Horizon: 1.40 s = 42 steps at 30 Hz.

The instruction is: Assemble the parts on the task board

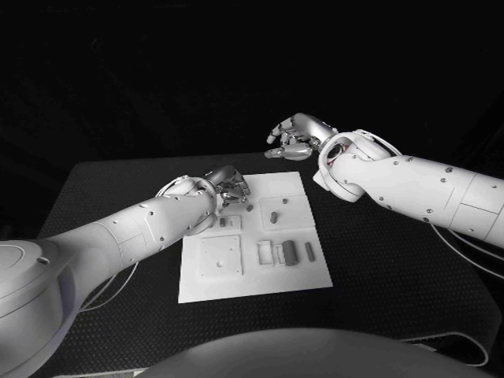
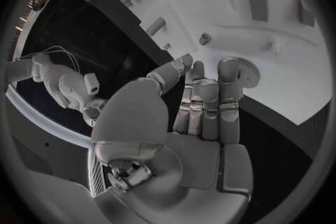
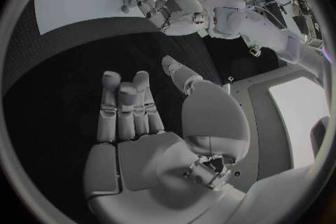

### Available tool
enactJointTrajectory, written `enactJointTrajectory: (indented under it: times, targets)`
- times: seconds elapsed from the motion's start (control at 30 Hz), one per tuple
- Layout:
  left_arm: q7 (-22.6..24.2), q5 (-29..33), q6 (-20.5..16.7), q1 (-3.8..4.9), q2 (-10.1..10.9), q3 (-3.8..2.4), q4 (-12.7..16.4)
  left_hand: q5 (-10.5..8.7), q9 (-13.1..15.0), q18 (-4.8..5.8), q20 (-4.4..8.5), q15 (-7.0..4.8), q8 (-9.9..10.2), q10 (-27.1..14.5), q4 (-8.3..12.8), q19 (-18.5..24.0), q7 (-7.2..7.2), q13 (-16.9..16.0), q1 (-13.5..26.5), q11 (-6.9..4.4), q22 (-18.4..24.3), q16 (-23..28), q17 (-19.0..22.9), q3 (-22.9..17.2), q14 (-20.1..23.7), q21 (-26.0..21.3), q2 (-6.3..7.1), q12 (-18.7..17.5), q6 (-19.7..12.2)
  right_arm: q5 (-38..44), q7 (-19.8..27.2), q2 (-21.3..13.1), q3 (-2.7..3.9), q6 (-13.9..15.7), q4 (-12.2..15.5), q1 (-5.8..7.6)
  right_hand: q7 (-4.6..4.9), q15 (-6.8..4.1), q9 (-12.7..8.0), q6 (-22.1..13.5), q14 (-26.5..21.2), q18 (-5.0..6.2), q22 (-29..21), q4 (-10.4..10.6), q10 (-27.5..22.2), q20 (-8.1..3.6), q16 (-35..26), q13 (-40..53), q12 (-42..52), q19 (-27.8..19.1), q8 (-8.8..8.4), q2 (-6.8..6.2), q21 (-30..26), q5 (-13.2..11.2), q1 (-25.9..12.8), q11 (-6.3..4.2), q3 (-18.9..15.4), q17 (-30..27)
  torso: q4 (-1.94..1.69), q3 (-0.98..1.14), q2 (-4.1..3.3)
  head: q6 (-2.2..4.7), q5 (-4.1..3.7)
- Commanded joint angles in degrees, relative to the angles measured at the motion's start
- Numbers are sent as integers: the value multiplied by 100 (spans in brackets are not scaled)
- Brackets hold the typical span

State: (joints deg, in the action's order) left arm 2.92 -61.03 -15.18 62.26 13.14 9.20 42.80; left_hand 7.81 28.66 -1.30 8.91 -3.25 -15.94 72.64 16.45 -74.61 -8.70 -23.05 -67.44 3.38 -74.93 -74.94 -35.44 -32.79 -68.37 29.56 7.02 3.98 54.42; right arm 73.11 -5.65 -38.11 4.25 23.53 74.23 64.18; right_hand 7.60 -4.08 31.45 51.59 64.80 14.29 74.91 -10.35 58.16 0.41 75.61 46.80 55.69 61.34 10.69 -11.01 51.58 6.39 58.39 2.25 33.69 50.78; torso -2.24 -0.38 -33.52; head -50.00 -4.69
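Centrally on the black bench (image 1: 377, 260) lies the task board (image 1: 303, 276), a white rectangular plate with its long side running away from the robot. Grey parts rest on it: a square flat plate (image 1: 220, 256) in the near left area, a small frame-shaped piece (image 1: 264, 252) beside it, and two short upright bars (image 1: 284, 251) and (image 1: 310, 251) to the right of that. Farther up the board, an elongated piece (image 1: 272, 216) and a small peg (image 1: 286, 201) lie near the middle, well apart from the near group.

The left hand (image 1: 227, 189) hovers over the far left corner of the task board, fingers curled and close together, pointing toward the board. In the left wrist view the left hand (image 2: 189, 117) holds nothing; its fingertips (image 2: 229, 67) sit above the board edge, next to a small round toothed piece (image 2: 246, 69). Whether the fingertips touch that piece cannot be told.

The right hand (image 1: 298, 135) is raised beyond the far edge of the board, above the bench, well apart from every part. Its fingers are loosely curled and separated. In the right wrist view the right hand (image 3: 154, 123) is flat-palmed with bent fingers and grasps nothing; the dark bench surface lies beneath it.
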Motion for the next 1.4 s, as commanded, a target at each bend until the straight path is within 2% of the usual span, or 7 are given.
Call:
enactJointTrajectory:
  times: [0.03, 0.3, 0.63, 0.77, 0.93, 1.13, 1.4]
  targets:
    - [106, -895, -5, 8, -73, 13, -93, -13, -8, -539, -2, 20, 26, -152, 15, 85, -14, 22, 26, 7, -96, 40, 17, 56, 82, -50, 11, -39, -64, -3, 33, 9, 3, -69, 2, 2, 110, 12, -7, -77, 10, 71, 61, -19, -28, -18, 4, -8, 36, 15, 36, 63, -18, 8, -14, -1, -5, -9, 3, 4, -3, 0, 12]
    - [-336, -1623, 97, 7, -168, 61, -188, -138, 7, -558, -127, 133, 5, -437, -33, 275, -30, 76, 415, 118, -87, 86, 43, 499, 311, -170, 148, -12, -85, -3, 32, 25, 2, -89, -11, 2, 110, 12, -7, -76, 10, 71, 61, -20, -28, -17, 4, -9, 36, 14, 38, 66, -18, 7, -14, -1, -5, -9, 12, 9, -7, 0, 9]
    - [-826, -2018, 698, 51, -332, 133, -232, -452, 19, -568, -62, -7, -41, -118, -163, 245, 28, -170, 1071, -33, -61, 4, 31, 1015, 349, -257, 248, 239, -11, -3, 32, 68, 2, -91, -35, 2, 110, 13, -8, -77, 10, 71, 61, -19, -29, -17, 4, -10, 37, 14, 38, 68, -18, 6, -17, -1, -7, -9, 36, 18, -16, 0, -21]
    - [-914, -2022, 814, 70, -354, 133, -231, -456, 13, -549, 12, -110, -47, -60, -297, 144, 77, -563, 1263, -138, -77, -137, -43, 1079, 297, -244, 250, 744, 26, -3, 32, 73, 2, -91, -32, 2, 111, 13, -8, -77, 10, 71, 61, -19, -29, -16, 4, -11, 37, 14, 39, 69, -18, 6, -19, -1, -8, -9, 29, 18, -17, 0, -44]
    - [-1040, -2116, 906, 76, -381, 133, -229, -445, -1, -473, 146, -210, -43, -592, -421, 20, 172, -1696, 1329, -242, -121, -333, -205, 1059, 277, -186, 197, 2168, 108, -3, 33, 68, 2, -92, -28, 2, 111, 13, -9, -77, 10, 71, 61, -19, -29, -16, 4, -11, 37, 14, 39, 69, -18, 6, -20, -1, -9, -10, 25, 18, -13, 0, -65]
    - [-1187, -2215, 972, 90, -454, 139, -311, -432, -7, -430, 240, -285, -42, -821, -458, -107, 221, -2279, 993, -322, -135, -535, -325, 697, 160, -37, 107, 3124, 180, -3, 32, 75, 2, -89, -22, 2, 111, 13, -9, -77, 10, 71, 62, -18, -29, -16, 4, -12, 38, 14, 40, 69, -18, 5, -23, -1, -11, -10, 20, 13, -16, 0, -78]
    - [-1281, -2215, 871, 93, -557, 156, -493, -412, -17, -425, 297, -317, -11, -891, -454, -189, 236, -2398, 910, -347, -137, -645, -382, 599, 71, 91, 56, 3524, 169, -3, 30, 95, 2, -86, 1, 4, 111, 13, -10, -78, 10, 71, 62, -19, -29, -15, 5, -12, 39, 14, 40, 69, -18, 5, -25, -1, -12, -10, 32, 10, -20, 0, -86]
